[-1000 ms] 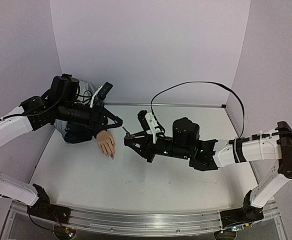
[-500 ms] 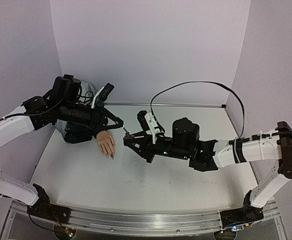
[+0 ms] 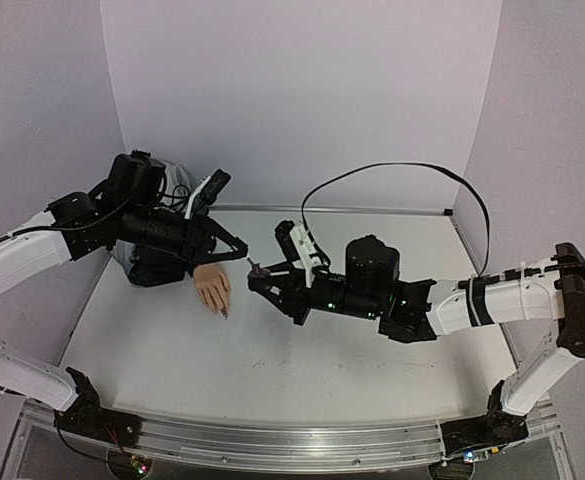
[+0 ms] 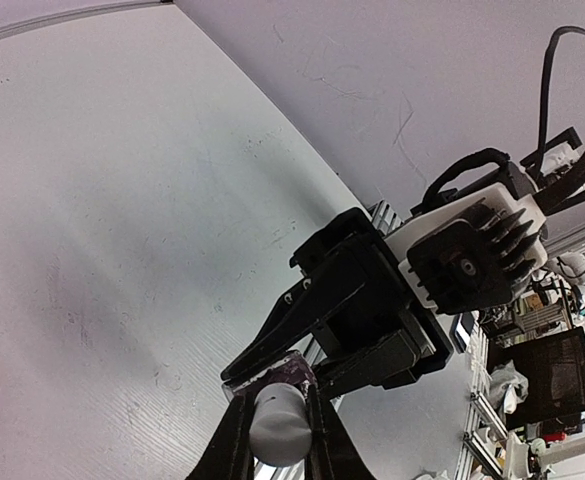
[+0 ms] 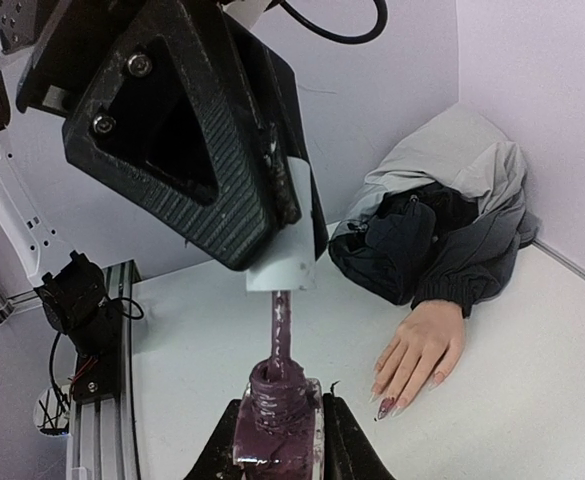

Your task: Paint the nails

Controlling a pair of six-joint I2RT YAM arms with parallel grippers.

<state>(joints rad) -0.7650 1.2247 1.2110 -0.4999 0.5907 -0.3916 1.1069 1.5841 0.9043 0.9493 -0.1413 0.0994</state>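
Observation:
The peach mannequin hand (image 3: 212,288) (image 5: 424,345) lies palm down on the white table, its black sleeve (image 5: 442,250) behind it. Its nails (image 5: 386,403) point toward the table's front; one shows purple polish. My right gripper (image 3: 258,277) (image 5: 277,425) is shut on the purple nail-polish bottle (image 5: 277,432) (image 3: 256,268), held upright just right of the hand. My left gripper (image 3: 243,253) (image 4: 275,405) is shut on the white cap (image 5: 284,250) (image 4: 277,425) directly above it. The purple brush stem (image 5: 280,325) runs from the cap down into the bottle's neck.
A bundle of grey and black cloth (image 3: 150,262) lies at the back left corner against the walls. A black cable (image 3: 392,168) arcs above the right arm. The metal rail (image 5: 97,390) runs along the table's near edge.
The left arm's upper part has crept slightly to the right. The left gripper and the cap have moved slightly with it; the right gripper and the bottle stay where they were.

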